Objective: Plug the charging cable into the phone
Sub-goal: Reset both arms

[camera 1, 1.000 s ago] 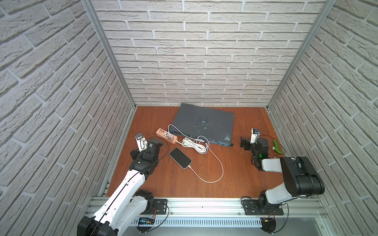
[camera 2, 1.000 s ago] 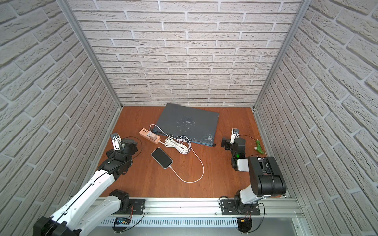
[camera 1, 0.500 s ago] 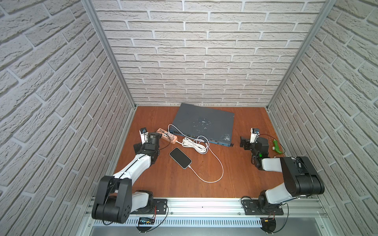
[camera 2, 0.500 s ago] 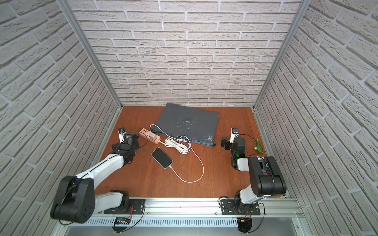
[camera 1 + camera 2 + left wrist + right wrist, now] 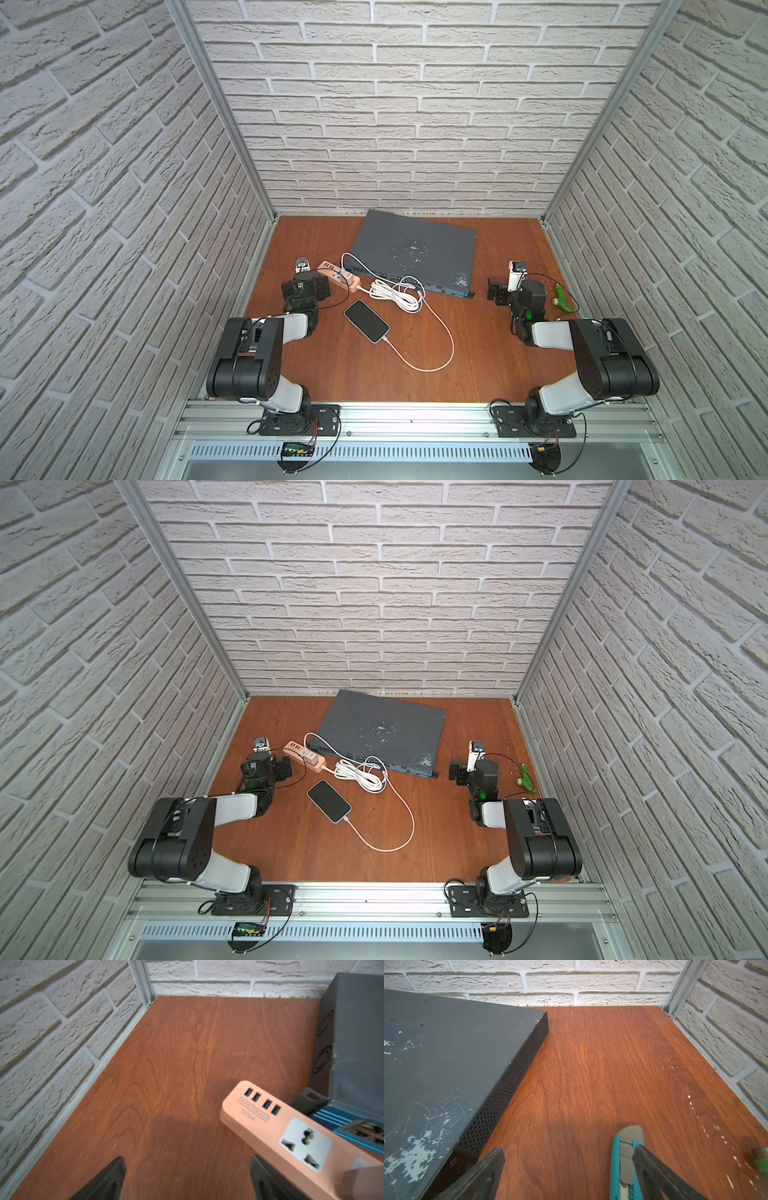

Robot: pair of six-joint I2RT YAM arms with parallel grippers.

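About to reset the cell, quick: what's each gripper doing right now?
The left gripper is open, holding nothing.
The right gripper is open, holding nothing; a teal utility knife lies ungripped beside one finger.

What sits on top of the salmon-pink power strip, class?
A small white plug stands in the power strip. Its four blue USB ports and one socket are free. What the plug covers cannot be seen.

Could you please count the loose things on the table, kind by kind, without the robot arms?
Devices: 3, the phone, the pink power strip, the grey box
Cables: 2, the charging cable, the strip's coiled cord
Small items: 2, the teal knife, the green piece
Total: 7
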